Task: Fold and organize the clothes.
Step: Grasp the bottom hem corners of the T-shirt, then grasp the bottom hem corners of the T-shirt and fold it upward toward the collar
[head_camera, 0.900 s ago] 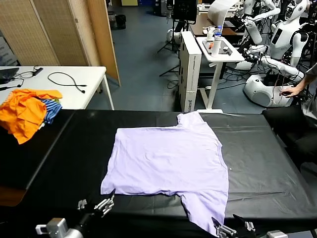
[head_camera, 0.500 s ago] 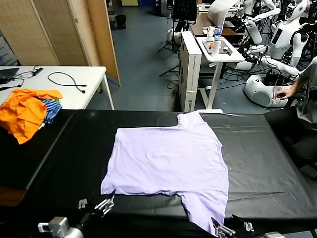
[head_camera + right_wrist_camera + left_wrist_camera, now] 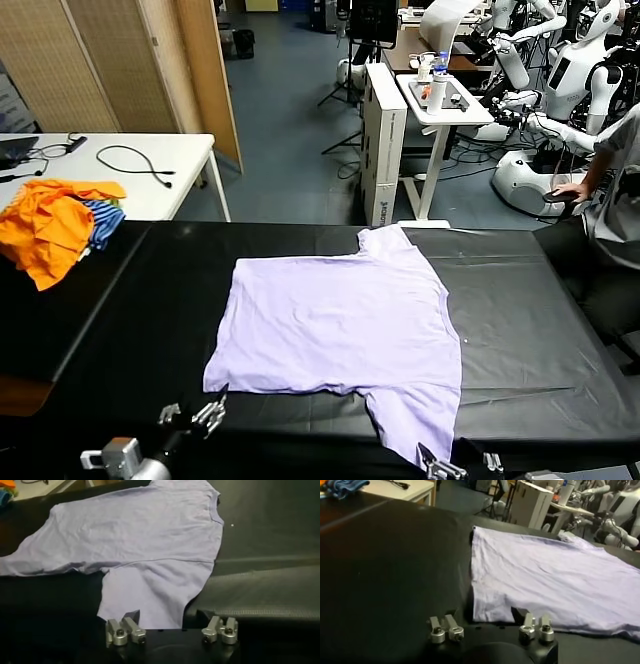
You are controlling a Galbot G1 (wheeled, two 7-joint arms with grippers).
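head: high, looking down | wrists: low, close – share T-shirt [image 3: 340, 330] hem

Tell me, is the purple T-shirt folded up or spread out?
Spread out. The lavender T-shirt lies flat on the black table, both sleeves sticking out and no part folded over.

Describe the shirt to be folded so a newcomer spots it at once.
Find the black table in front of the robot. Spread flat at its middle lies the pale lavender T-shirt. Unlike the orange and blue-striped pile bunched at the far left corner, it is plain and single-coloured.
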